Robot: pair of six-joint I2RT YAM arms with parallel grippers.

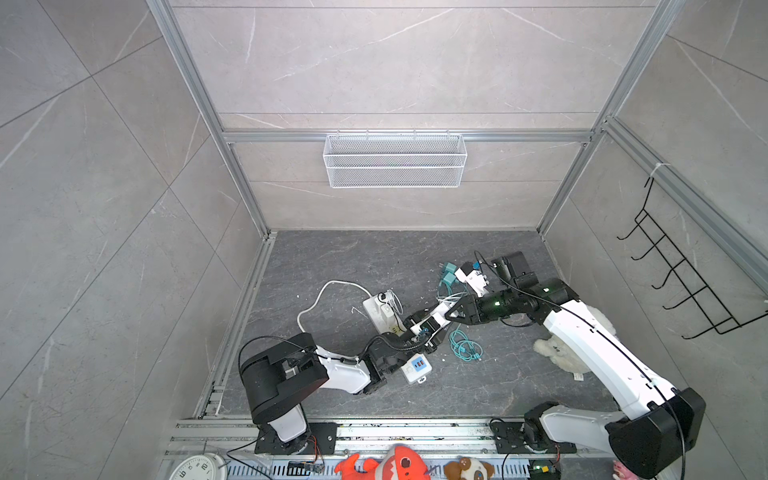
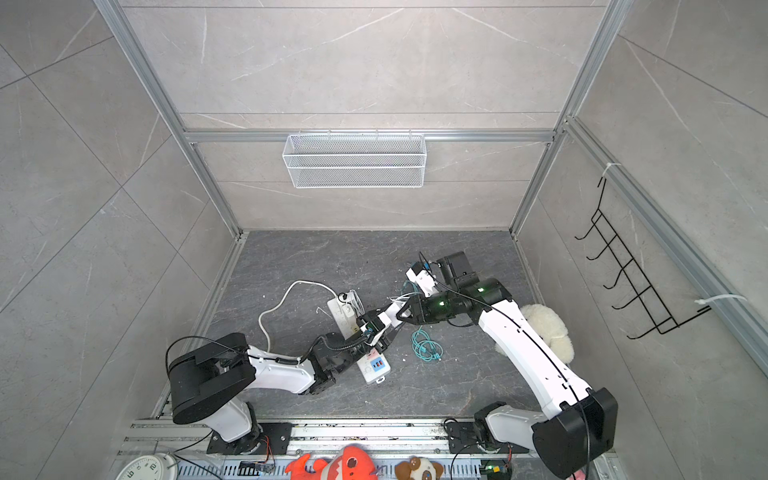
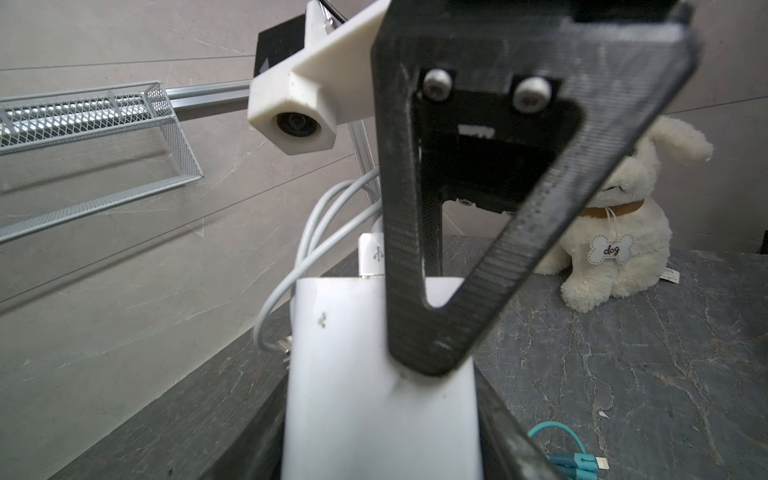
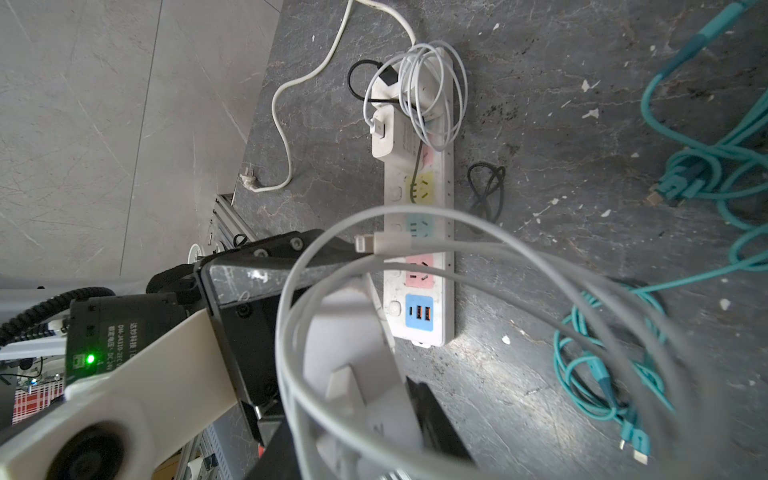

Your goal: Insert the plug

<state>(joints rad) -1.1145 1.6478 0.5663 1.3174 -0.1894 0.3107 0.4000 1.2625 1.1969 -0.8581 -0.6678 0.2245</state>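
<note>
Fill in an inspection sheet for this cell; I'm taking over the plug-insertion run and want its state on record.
Surface: dark grey marbled tabletop, strewn with small white flecks.
Job's things: white charger block in the left tool; long white power strip with coloured sockets lies flat, another white charger on one end.
Clutter: teal coiled cable; white plush dog.
Tools: left tool clamps the charger block; right tool has one finger on its face, grip unclear.
Cables: pale grey USB cable loops from the charger block; strip's white lead ends in a loose plug.
Surroundings: white mesh basket on back wall; black wire hook rack on side wall.
</note>
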